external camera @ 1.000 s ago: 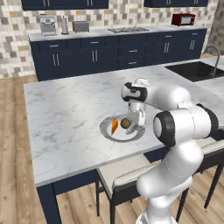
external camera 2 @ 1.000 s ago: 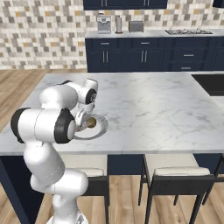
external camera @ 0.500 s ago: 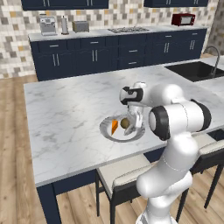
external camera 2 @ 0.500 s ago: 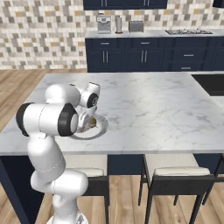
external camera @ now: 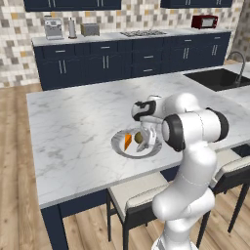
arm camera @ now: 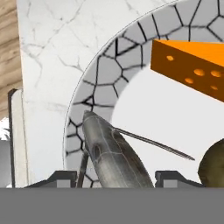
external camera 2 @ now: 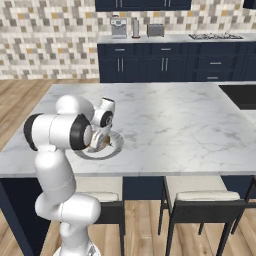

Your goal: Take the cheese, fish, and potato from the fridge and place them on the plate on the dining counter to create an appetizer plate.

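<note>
My tool [external camera: 145,139] hangs low over the plate [external camera: 118,146], which sits on the marble desk [external camera: 73,132] near its front edge. In the hand view the fish [arm camera: 114,155] lies between my two finger tips, its nose toward the plate's cracked grey rim. The finger tips stand partly spread on either side of it, and I cannot tell whether they pinch the fish or have let it go.

The cheese [external camera: 128,141] is on the plate, an orange wedge on the left part of the dish as the left base view shows it. The potato [external camera: 138,137] is just beside the cheese, also on the plate. The fish seems to rest on or just above the plate's inner white part, close to the rim and apart from the cheese.

By my judgement the task is nearly finished: cheese and potato are placed, and the fish is at the plate. What is left is to make sure the fish lies free on the dish and then lift my tool clear without dragging it off.
</note>
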You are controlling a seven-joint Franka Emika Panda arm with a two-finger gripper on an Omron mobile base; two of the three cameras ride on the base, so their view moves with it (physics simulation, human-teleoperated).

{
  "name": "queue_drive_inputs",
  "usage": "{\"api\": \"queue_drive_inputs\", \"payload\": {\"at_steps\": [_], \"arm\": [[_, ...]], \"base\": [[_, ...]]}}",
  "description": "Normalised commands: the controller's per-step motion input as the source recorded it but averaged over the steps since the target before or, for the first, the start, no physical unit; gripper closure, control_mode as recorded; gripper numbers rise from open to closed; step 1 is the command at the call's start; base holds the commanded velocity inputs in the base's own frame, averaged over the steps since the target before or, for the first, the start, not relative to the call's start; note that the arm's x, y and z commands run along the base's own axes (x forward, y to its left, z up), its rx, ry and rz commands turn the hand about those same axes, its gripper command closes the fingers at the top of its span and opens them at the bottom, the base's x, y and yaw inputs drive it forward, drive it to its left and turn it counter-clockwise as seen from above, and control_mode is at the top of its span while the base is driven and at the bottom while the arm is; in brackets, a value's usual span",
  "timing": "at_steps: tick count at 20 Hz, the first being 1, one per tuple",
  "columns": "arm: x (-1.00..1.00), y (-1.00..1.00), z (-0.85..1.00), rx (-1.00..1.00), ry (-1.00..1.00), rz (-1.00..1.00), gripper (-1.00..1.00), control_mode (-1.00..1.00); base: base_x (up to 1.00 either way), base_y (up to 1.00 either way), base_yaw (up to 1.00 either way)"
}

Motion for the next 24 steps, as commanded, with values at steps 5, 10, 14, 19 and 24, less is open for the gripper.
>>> {"api": "queue_drive_inputs", "payload": {"at_steps": [5,10,14,19,24], "arm": [[0.32,0.0,-0.23,0.0,0.0,0.0,1.0,-1.0],[0.29,0.03,-0.3,0.0,0.0,0.0,1.0,-1.0],[-0.13,0.25,-0.42,-0.03,0.0,0.0,-1.0,-1.0],[-0.59,0.02,0.03,0.0,-0.06,-0.02,-1.0,-1.0],[-0.28,-0.12,0.47,0.0,-0.05,-0.06,-1.0,-1.0]], "base": [[0.0,0.0,0.0],[0.0,0.0,0.0],[0.0,0.0,0.0],[0.0,0.0,0.0],[0.0,0.0,0.0]]}}
